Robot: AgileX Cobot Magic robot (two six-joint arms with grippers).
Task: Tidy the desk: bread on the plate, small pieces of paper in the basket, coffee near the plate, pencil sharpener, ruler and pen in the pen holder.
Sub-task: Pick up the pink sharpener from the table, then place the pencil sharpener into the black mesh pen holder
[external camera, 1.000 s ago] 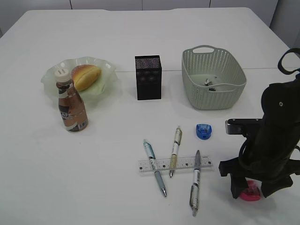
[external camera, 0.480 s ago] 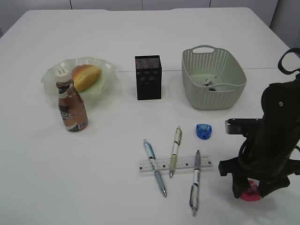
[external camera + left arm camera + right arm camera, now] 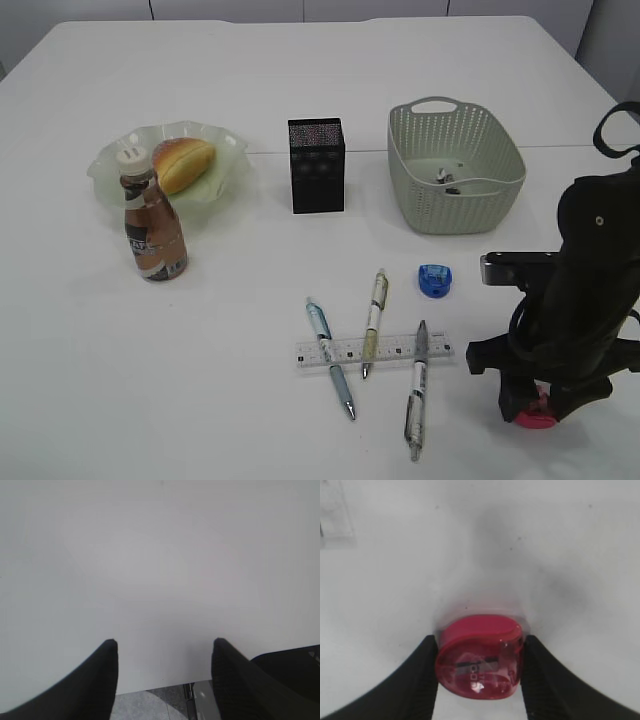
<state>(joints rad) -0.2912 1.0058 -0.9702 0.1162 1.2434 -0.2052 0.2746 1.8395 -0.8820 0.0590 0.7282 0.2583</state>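
Right claw (image 3: 479,672) has narrowed since a second ago, fingers now pressing both sides of the pink pencil sharpener (image 3: 480,662), which sits on the white surface (image 3: 230,370) at the front right, same spot as before. Nothing else has shifted. In the exterior view the right arm hides most of the sharpener; only a pink edge shows below it.

Left claw (image 3: 164,672) hangs wide with nothing between its fingers, over bare surface near an edge.

Bread (image 3: 183,163) lies on the plate (image 3: 112,158), back left. Coffee (image 3: 152,225) stands upright just in front of the plate. Pen holder (image 3: 317,166) stands mid-back. Basket (image 3: 455,165) is to its right, with small pieces of paper (image 3: 446,178) inside.

Blue pencil sharpener (image 3: 435,280) lies in front of the basket. Ruler (image 3: 375,350) lies flat front centre, with three pens (image 3: 373,318) across it.
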